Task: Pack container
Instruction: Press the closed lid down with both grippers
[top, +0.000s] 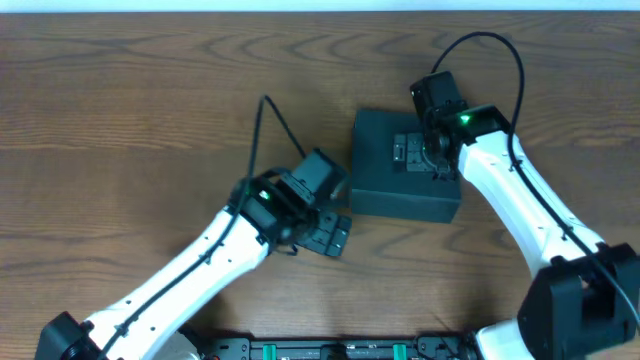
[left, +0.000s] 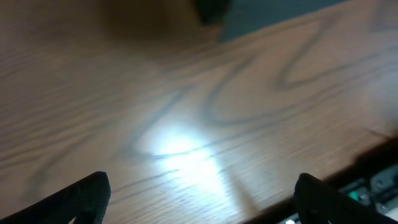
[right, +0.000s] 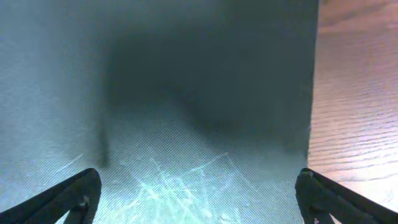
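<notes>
**Both arms at the closed box, both jaws released**

A matte dark teal-black square cardboard box sits on the brown wood-grain table, a little right of the middle in the overhead view. Its flat top face and one side wall show, and the lid looks shut.

The white right arm reaches in from the near right corner and ends above the box's top face, on its right half. The right jaws are released. In the right wrist view the two dark fingertips stand wide apart at the lower corners with nothing between them. The textured teal surface of the box fills most of that view, and a strip of table runs along the right edge. Whether the fingertips touch the lid cannot be told.

The white left arm comes in from the near left. Its left jaws sit well above the table, just beside the box's near left corner. They too are released: the left wrist view shows the fingertips spread far apart over bare wood, with a blurred corner of the box at the top of the view.

A green light glows on each wrist, and a black cable loops above the right arm.
</notes>
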